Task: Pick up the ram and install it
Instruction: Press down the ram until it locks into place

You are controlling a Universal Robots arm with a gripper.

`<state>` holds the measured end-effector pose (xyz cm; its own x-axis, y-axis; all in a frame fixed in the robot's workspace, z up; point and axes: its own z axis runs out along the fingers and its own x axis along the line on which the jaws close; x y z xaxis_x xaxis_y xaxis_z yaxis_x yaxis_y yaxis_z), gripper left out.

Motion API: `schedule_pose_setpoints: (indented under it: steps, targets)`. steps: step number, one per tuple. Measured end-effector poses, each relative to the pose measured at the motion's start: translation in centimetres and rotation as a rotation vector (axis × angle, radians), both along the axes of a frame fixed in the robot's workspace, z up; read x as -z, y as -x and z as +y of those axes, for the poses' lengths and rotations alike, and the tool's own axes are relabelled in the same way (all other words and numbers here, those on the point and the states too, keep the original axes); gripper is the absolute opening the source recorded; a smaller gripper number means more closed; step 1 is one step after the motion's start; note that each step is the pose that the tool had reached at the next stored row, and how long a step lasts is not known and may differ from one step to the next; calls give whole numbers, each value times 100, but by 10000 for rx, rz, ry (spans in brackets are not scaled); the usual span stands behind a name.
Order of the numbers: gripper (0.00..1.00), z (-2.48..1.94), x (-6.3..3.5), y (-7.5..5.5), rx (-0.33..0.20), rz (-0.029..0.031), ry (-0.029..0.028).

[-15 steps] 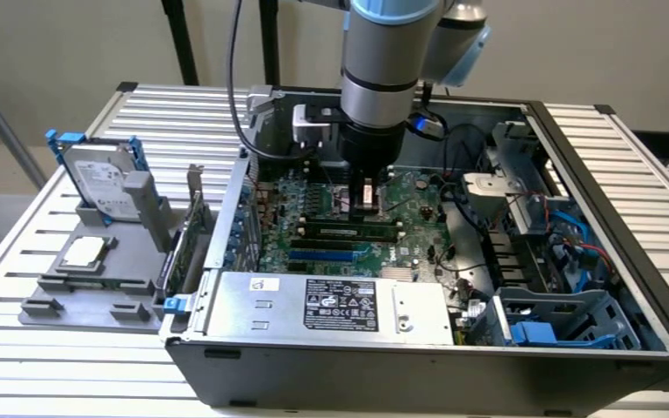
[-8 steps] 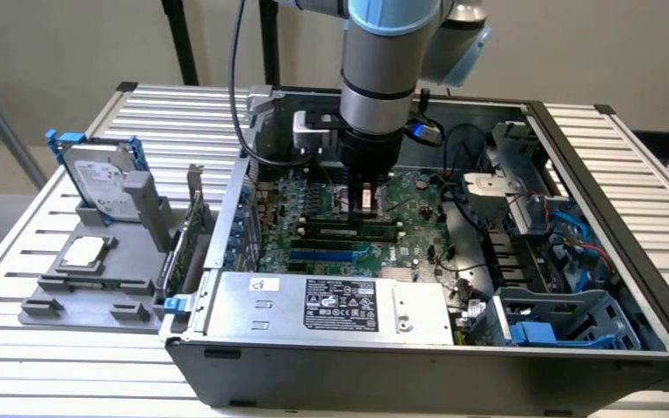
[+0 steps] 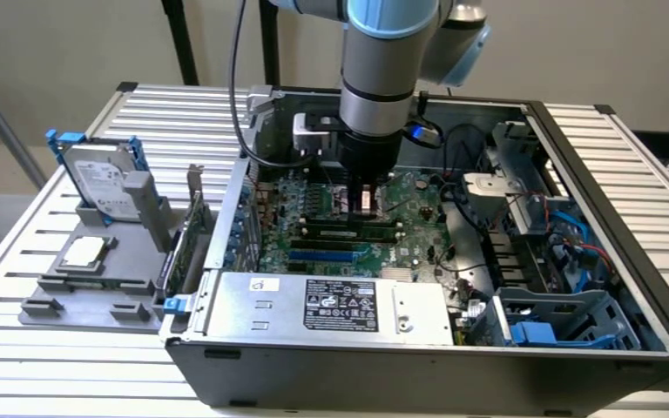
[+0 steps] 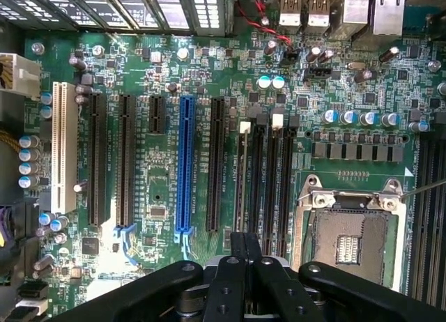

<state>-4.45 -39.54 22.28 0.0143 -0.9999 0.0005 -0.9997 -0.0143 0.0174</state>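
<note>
Dark two-fingered gripper (image 3: 364, 202) with fingers pressed shut, poised low over the green motherboard (image 3: 347, 226) inside the open grey computer case (image 3: 613, 261), long green ram stick (image 3: 347, 233) seated in a slot just below the fingertips, apart from them

We are looking down at the green motherboard (image 4: 160, 189) past our gripper (image 4: 245, 249), its fingers pressed together above the black memory slots (image 4: 268, 182). A blue expansion slot (image 4: 185, 165), a white slot (image 4: 64, 148) and the open processor socket (image 4: 352, 242) are showing.
</note>
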Motion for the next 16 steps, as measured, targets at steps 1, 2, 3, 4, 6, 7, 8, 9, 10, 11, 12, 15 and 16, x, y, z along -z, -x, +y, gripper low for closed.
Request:
schedule_pose_setpoints:
  steps: [1,2,3,4,6,7,8,9,10,11,12,15,16]
  targets:
    - [11,-1,-2,1,0,3,3]
    - [11,-1,-15,1,1,7,3]
    - [11,5,-33,-1,3,5,-23]
    - [11,6,-70,0,6,16,-35]
    - [11,4,-156,-3,3,38,-19]
    - [11,4,-195,-4,3,51,-21]
    - [11,4,-231,-6,2,69,-17]
    - [11,4,-254,-7,1,82,-17]
    - [11,4,-259,-7,3,86,-18]
    - [11,4,-259,-7,3,85,-19]
    - [11,4,-259,-7,2,86,-20]
    - [11,4,-259,-7,1,86,-19]
    - [11,4,-259,-7,1,86,-18]
